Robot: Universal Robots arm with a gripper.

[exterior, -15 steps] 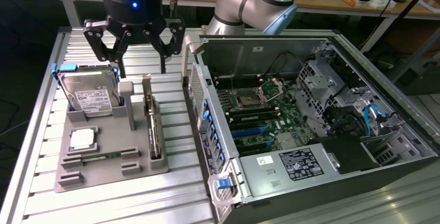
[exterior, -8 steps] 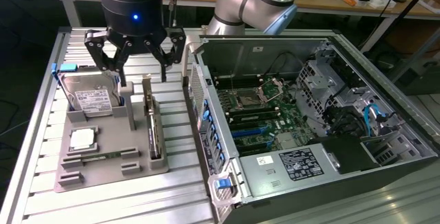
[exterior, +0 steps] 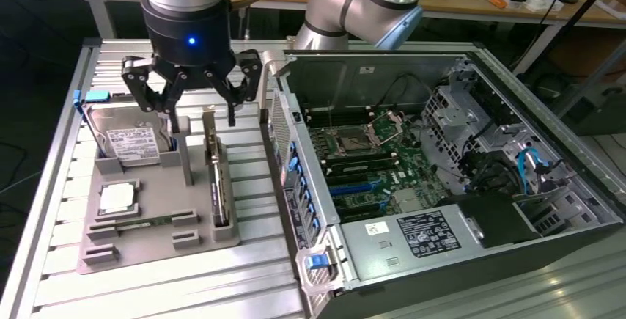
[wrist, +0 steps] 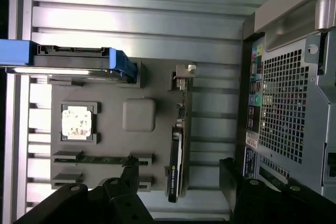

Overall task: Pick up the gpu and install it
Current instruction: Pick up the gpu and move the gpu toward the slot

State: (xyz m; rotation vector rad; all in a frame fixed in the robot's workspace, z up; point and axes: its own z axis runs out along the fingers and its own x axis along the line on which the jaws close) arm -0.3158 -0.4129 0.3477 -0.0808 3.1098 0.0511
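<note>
**Free room and obstacles.** The gpu (exterior: pixel 217 180) stands on edge in the grey holder (exterior: pixel 146 249). The space above its top edge is free up to the gripper (exterior: pixel 204 119), whose jaws are spread to either side of the card. Toward the exterior view's left, the upright hard drive (exterior: pixel 127 143) and a raised grey block (exterior: pixel 182 159) narrow the passage. Toward the exterior view's right, a strip of bare slatted tabletop (exterior: pixel 252 187) separates the card from the computer case (exterior: pixel 293 180). The case lies open upward. Inside, the drive cage (exterior: pixel 459 114), cables (exterior: pixel 533 169) and power supply (exterior: pixel 415 235) crowd one side. The blue slots (exterior: pixel 357 187) appear unobstructed, though this is hard to judge.
</note>
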